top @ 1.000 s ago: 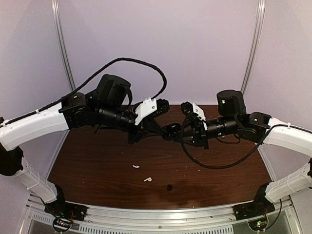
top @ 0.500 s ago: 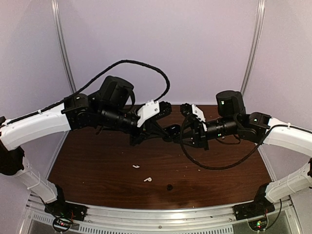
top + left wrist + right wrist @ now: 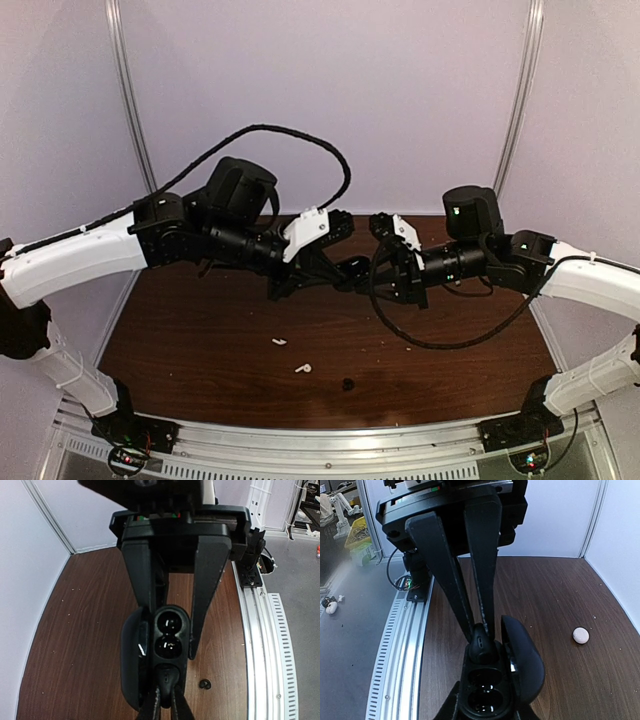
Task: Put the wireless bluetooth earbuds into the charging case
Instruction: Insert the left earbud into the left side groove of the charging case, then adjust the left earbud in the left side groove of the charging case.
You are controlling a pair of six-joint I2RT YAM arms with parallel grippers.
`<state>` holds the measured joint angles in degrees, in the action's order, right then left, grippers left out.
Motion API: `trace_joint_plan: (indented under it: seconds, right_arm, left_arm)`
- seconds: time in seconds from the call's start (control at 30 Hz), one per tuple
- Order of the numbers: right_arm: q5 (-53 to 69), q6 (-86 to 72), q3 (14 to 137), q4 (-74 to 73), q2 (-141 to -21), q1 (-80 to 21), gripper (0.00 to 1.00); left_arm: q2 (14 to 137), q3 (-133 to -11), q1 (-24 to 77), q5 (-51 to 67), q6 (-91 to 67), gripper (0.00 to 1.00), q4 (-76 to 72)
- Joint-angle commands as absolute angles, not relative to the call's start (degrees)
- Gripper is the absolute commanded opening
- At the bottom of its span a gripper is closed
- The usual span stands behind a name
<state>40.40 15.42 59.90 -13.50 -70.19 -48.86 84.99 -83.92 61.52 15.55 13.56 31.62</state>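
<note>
On the table (image 3: 200, 340), near its front edge, one black earbud (image 3: 347, 384) lies loose, with two white earbuds (image 3: 280, 341) at its 10 o'clock. Above, the right end effector (image 3: 168, 630) clamps the open charging case (image 3: 492, 690). The left end effector (image 3: 479, 630), almost closed, pinches the other earbud (image 3: 481, 644) against the case's rim. A pink case (image 3: 580, 635) lies at 3 o'clock of it.

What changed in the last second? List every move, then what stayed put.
The left gripper, pinching a tiny black earbud at the rim of the open glossy black oval charging case, edged slightly right toward the right gripper, which barely shifted while holding the case. Nothing was grasped or released. The two white stemmed earbuds and the loose black earbud on the brown wooden table stayed put.
</note>
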Motion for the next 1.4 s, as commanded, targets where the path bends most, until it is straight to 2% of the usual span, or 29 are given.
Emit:
trace_joint_plan:
  seconds: [0.0, 0.37, 0.67, 0.93, 1.37]
  right_arm:
    - [40.5, 16.7, 62.3, -11.8, -69.7, -49.1, 0.00]
    - [40.2, 17.4, 61.0, -12.7, -68.7, -49.1, 0.00]
    - [40.0, 16.6, 59.9, -11.9, -68.3, -49.1, 0.00]
    - [39.9, 15.4, 59.9, -10.9, -68.4, -49.1, 0.00]
    - [40.4, 14.7, 60.0, -10.3, -68.6, -49.1, 0.00]
  left_arm:
    - [86.0, -84.9, 61.8, 15.5, 12.5, 0.09, 33.1]
    - [84.8, -86.7, 61.8, 14.7, 11.1, 0.22, 33.5]
    - [79.7, -83.2, 61.8, 14.5, 11.9, 0.20, 29.2]
    - [80.8, -83.7, 61.8, 16.3, 12.9, 0.13, 29.1]
    - [84.3, -85.9, 61.8, 14.6, 14.1, 0.10, 28.9]
